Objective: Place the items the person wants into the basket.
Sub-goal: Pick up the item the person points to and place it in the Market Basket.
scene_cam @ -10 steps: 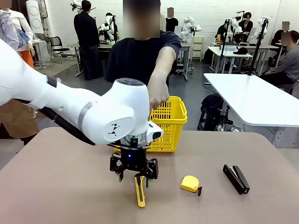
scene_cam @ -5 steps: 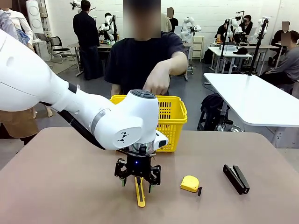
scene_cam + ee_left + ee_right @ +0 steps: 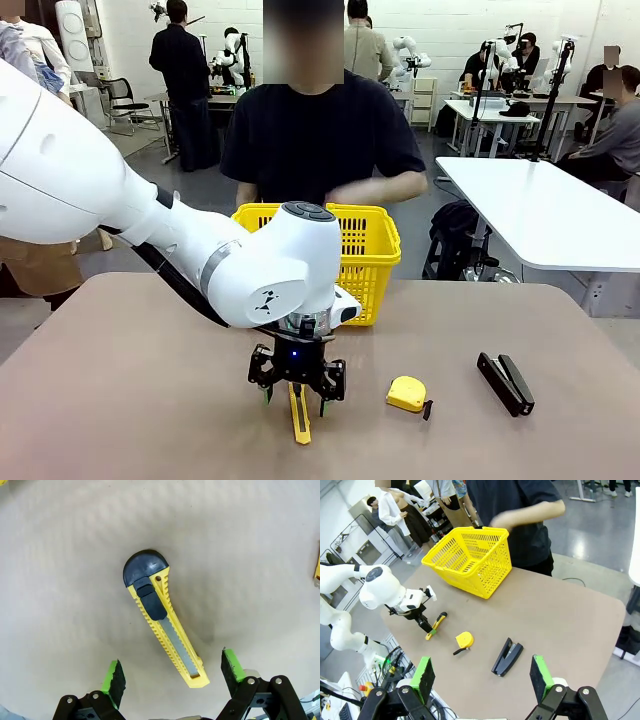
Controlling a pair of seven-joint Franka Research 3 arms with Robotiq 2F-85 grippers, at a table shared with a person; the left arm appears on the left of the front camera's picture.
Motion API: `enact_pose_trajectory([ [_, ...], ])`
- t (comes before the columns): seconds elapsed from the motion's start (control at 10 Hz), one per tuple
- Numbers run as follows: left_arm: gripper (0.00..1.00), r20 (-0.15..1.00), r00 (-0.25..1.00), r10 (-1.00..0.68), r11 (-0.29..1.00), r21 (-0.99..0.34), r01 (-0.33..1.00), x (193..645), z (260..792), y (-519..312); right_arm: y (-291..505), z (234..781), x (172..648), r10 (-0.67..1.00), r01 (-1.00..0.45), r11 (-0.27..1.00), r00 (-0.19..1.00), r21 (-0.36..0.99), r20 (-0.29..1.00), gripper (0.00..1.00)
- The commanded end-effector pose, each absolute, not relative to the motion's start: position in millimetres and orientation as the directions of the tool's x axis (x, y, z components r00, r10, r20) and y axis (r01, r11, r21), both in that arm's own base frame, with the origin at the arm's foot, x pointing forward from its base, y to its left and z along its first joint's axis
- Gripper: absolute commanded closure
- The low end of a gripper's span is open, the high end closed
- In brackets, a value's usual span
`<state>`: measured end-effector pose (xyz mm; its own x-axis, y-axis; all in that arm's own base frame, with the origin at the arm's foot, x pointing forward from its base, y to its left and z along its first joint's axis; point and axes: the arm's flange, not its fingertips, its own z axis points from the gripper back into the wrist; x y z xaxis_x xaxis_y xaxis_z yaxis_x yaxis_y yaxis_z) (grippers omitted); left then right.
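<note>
A: Since the earlier frame: person's arm (image 3: 385, 187), previously raised over the basket, now drawn back across the chest; left gripper (image 3: 296, 392) lower, closer over the knife.

B: Entry one, the knife?

A: Utility knife (image 3: 299, 416), yellow body, black rounded end cap, black slider, grey blade channel. Lies flat on the brown table (image 3: 130, 400), lower centre of the front view, lengthwise toward the camera. In the left wrist view it (image 3: 163, 618) runs diagonally from upper left to lower right, between the green pads (image 3: 114, 678).

B: Left hand's condition?

A: Jaws spread wide, straddling the knife, holding nothing; whether the pads touch the table, cannot tell.

B: Right hand?

A: Right gripper (image 3: 482, 678), bottom edge of its own view, fingers wide apart, nothing between them, well above the table.

B: Basket?

A: Basket (image 3: 366, 255), bright yellow lattice, far table edge at centre, directly before the person; the left arm's white wrist housing covers its lower left part.

B: Other stock?

A: Yellow tape measure (image 3: 406, 394), just right of the knife. Black stapler (image 3: 505, 383), lower right, well apart from both.
</note>
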<state>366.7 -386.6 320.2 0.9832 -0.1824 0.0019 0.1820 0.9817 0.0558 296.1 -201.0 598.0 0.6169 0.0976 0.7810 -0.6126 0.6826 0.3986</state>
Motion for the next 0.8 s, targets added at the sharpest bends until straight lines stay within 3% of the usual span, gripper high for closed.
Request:
enact_pose_trajectory([
  [0.0, 0.0, 0.044, 0.988, -0.149, 0.987, 0.067, 0.146, 369, 315, -396, -202, 597, 298, 0.091, -0.631, 0.668, 0.596, 0.394, 0.798, 0.0],
  [0.7, 0.0, 0.046, 0.98, -0.192, 0.981, 0.043, 0.19, 372, 302, -394, -202, 597, 298, 0.091, -0.631, 0.668, 0.596, 0.394, 0.798, 0.0],
])
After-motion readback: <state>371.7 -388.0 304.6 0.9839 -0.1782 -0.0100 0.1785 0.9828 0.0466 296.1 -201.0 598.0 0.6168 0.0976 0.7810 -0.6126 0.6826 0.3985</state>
